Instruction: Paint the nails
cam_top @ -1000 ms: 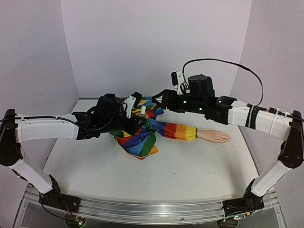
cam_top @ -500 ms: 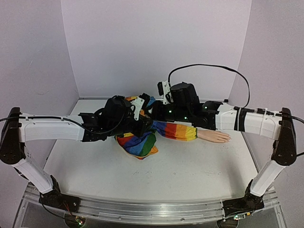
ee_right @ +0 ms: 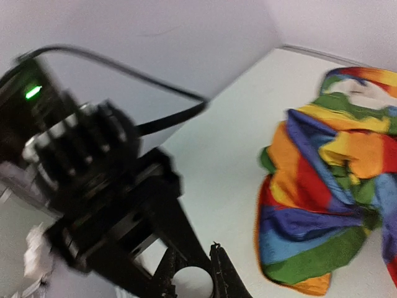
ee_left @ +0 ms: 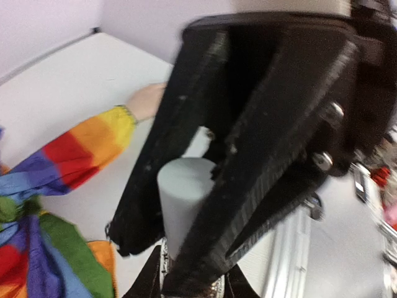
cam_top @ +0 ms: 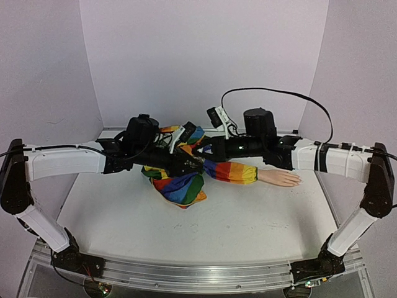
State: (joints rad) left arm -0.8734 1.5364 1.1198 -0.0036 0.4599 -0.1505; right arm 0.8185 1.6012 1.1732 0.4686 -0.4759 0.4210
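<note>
The pale peach mannequin hand (cam_top: 282, 178) lies palm down on the table at the end of a rainbow-striped sleeve (cam_top: 231, 171); its nails are too small to make out. My left gripper (cam_top: 185, 162) is shut on a small whitish bottle whose white cap (ee_left: 185, 195) points up in the left wrist view. My right gripper (cam_top: 198, 159) meets it from the right, and its black fingers (ee_left: 273, 149) are shut round that cap (ee_right: 192, 284). The hand (ee_left: 146, 101) shows partly behind those fingers. Both grippers hover over the sleeve's upper end.
The bunched rainbow cloth (cam_top: 180, 186) lies under and in front of the two grippers and also shows in the right wrist view (ee_right: 335, 186). Walls enclose the white table (cam_top: 236, 230) at the back and both sides. A black cable (cam_top: 279, 93) arcs over the right arm.
The right gripper has swung left and down onto the bottle held by the left gripper and closed on its cap. The left gripper has shifted a little to the right.
</note>
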